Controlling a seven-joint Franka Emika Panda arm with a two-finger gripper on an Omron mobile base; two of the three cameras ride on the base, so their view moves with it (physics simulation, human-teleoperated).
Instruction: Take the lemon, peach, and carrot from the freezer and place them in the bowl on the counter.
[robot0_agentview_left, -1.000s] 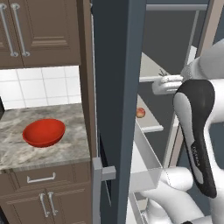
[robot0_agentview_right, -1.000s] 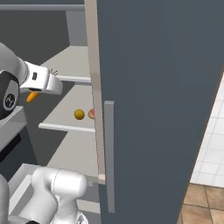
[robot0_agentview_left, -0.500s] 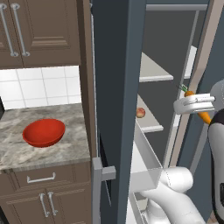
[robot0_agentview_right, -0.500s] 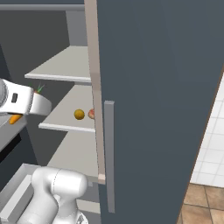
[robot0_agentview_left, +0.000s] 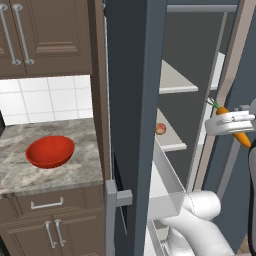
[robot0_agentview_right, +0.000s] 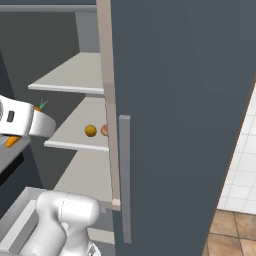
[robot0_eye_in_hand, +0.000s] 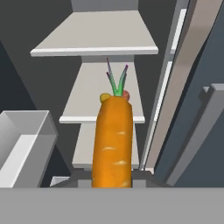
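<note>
Claw (robot0_eye_in_hand: 112, 177) pinched on carrot (robot0_eye_in_hand: 112, 140), just outside freezer (robot0_agentview_left: 145, 100) — bowl (robot0_agentview_left: 50, 151) well left, past the door. Could clip door edge swinging over — or slip, though grip is around the middle.

Brown wooden wall cabinets (robot0_agentview_left: 45, 35) with slim silver handles hang above a backsplash of white square tiles (robot0_agentview_left: 45, 97), and below the mottled bench top sit a matching drawer (robot0_agentview_left: 47, 204) and lower cabinet doors (robot0_agentview_left: 55, 235), each with a silver pull. A tall brown wooden panel (robot0_agentview_left: 98, 90) closes off that run of cabinets on its right. On the other side of the room, a white tiled wall (robot0_agentview_right: 241, 165) meets a floor of brown terracotta-toned tiles (robot0_agentview_right: 232, 239), all evenly lit.
</note>
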